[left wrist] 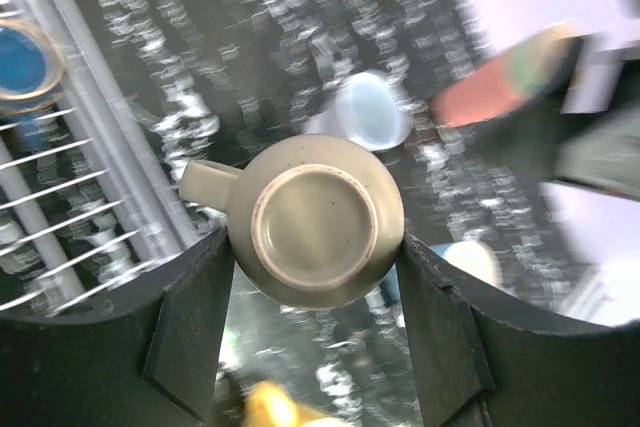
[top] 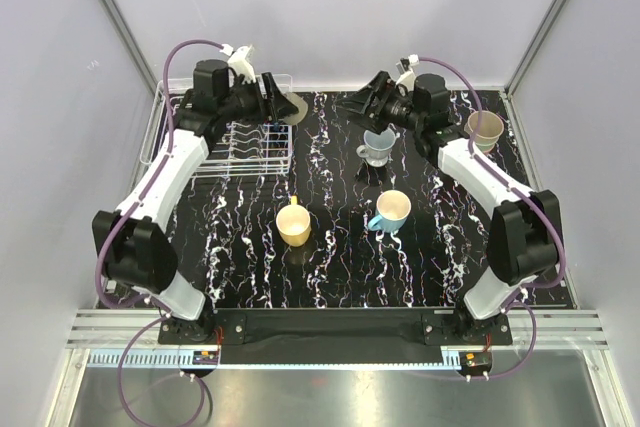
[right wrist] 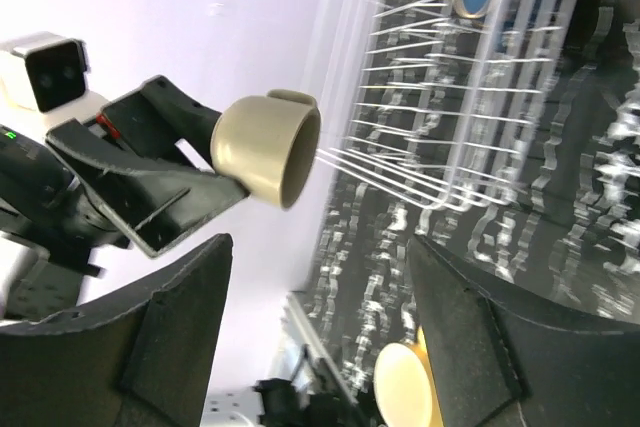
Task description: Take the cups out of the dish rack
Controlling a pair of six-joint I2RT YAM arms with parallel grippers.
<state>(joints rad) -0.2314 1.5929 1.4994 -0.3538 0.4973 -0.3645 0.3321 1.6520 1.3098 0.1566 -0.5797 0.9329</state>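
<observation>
My left gripper [left wrist: 315, 245] is shut on a grey-brown handled mug [left wrist: 315, 219], gripping its sides just right of the dish rack [top: 235, 143]. From the right wrist view the mug [right wrist: 268, 147] is held sideways in the air, mouth to the right. A navy cup [left wrist: 20, 59] sits in the white wire rack [right wrist: 470, 97]. My right gripper [top: 358, 105] hangs open and empty [right wrist: 320, 327] above a pale blue mug [top: 377, 145]. On the table stand a yellow mug [top: 294, 222], a cyan mug with cream inside [top: 390, 210] and a tan tumbler [top: 485, 129].
The black marbled mat [top: 340, 257] covers the table between both arm bases. White enclosure walls and metal frame rails close in the back and sides. The two grippers face each other near the back edge.
</observation>
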